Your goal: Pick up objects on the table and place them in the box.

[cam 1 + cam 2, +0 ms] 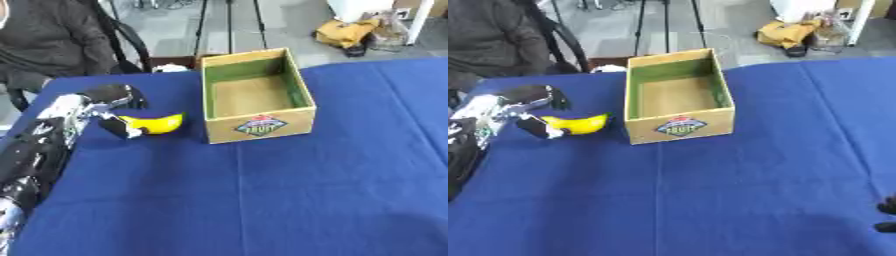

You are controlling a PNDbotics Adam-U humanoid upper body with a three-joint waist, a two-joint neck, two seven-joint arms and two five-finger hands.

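Left eye view. Table (262,200): covered in dark blue cloth, bare over most of its near half. Box (255,95): cardboard, open-topped, green inner walls, a printed label on its near face; it stands toward the far middle of the table and nothing shows inside it. Banana (157,123): yellow, lying on the cloth just left of the box, its tip close to the box's near left corner but apart from it. Left robot hand (112,107): comes in from the lower left on a black and silver arm; its fingers arch over the banana's left end while the thumb lies against that end. The fingers are still fairly open at the fruit's end, not yet grasping it; the banana rests on the cloth. Nothing stands between banana and box. Beyond the far edge: a seated person in dark clothing at upper left, tripod legs, and a yellow bag (346,31) on the floor.

Right eye view. Right robot hand (887,215): only dark fingertips show at the lower right edge, well apart from the box; whether they are released or clenched cannot be told.
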